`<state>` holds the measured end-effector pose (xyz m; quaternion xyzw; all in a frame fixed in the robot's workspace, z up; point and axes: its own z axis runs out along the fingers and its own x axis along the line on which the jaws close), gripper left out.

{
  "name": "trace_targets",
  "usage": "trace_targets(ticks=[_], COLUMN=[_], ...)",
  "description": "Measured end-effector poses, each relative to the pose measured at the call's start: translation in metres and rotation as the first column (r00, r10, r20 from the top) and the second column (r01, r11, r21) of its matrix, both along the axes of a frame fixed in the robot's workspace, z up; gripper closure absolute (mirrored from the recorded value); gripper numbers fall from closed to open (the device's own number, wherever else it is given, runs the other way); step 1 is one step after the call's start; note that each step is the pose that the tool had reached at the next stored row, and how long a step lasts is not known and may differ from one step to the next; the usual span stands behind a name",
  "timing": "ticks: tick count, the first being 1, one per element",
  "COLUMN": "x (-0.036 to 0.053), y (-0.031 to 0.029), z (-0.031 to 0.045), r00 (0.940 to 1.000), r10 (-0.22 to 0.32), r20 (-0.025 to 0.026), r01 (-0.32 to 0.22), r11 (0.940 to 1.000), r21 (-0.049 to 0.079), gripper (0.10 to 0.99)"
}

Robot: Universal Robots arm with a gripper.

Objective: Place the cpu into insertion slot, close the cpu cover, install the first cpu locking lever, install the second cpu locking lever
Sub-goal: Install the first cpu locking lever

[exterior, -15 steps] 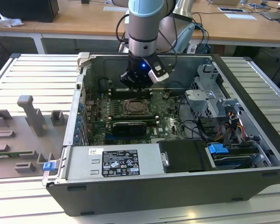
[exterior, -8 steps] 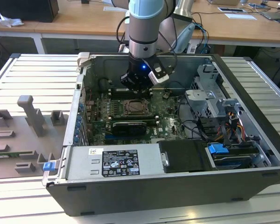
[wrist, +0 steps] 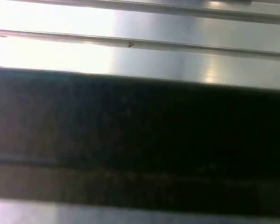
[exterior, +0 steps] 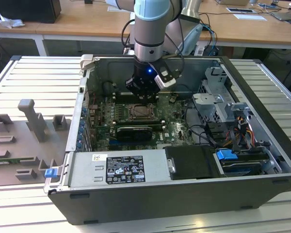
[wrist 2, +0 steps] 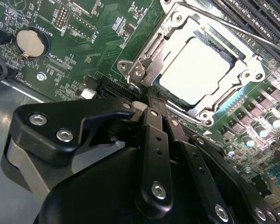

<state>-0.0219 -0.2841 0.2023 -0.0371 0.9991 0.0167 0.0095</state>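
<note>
The cpu (wrist 2: 196,70) lies flat in the insertion slot (exterior: 138,112), its pale metal face showing through the window of the cpu cover (wrist 2: 177,23). The cover lies down flat around it. A thin locking lever rod (wrist 2: 242,32) runs along one side of the socket. My gripper (exterior: 141,92) hangs inside the open computer case just behind the socket in the exterior view. In the second wrist view its black fingers (wrist 2: 154,135) are pressed together, and the gripper (wrist 2: 151,99) ends at the socket's hinged corner bracket (wrist 2: 140,72). Nothing shows between the fingers.
The green board (wrist 2: 84,42) carries a coin cell (wrist 2: 31,41) and long black memory slots (wrist 2: 261,18). A black graphics card (exterior: 134,131), a power supply (exterior: 116,167), a drive cage (exterior: 218,97) and cables (exterior: 237,131) crowd the case. Grey fixtures (exterior: 31,121) stand outside. The first wrist view faces ribbed metal (wrist: 140,46).
</note>
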Motion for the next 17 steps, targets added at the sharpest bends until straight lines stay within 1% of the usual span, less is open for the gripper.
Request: trace_targets(ticks=[2, 4, 5, 6, 7, 8, 11, 12, 13, 17], x=[0.0001, 0.0005, 0.0006, 0.0009, 0.0010, 0.0009, 0.0010, 0.0010, 0.0010, 0.0010], y=[0.0000, 0.0000, 0.0002, 0.0003, 0.0004, 0.0003, 0.0003, 0.0003, 0.0003, -0.0009], z=[-0.0005, -0.0007, -0.0009, -0.0010, -0.0011, -0.0005, 0.0065, 0.0100, 0.0114, 0.0114], r00=[1.0000, 1.0000, 1.0000, 1.0000, 1.0000, 1.0000, 1.0000, 1.0000, 1.0000, 1.0000], r10=[0.000, 0.000, 0.000, 0.000, 0.000, 0.000, 0.000, 0.000, 0.000, 0.000], r20=[-0.0001, 0.0000, 0.0003, 0.0004, 0.0004, 0.0003, 0.0001, 0.0002, 0.0001, 0.0003], r01=[0.000, 0.000, 0.000, 0.000, 0.000, 0.000, 0.000, 0.000, 0.000, 0.000], r11=[1.0000, 1.0000, 1.0000, 0.9999, 0.9998, 0.9998, 0.9999, 0.9999, 0.9999, 0.9999], r21=[-0.001, 0.003, 0.005, 0.016, 0.018, 0.018, 0.017, 0.017, 0.017, 0.017], gripper=[0.980, 0.980, 0.980, 0.980, 0.980, 0.980, 0.980, 0.980, 0.980, 0.980])
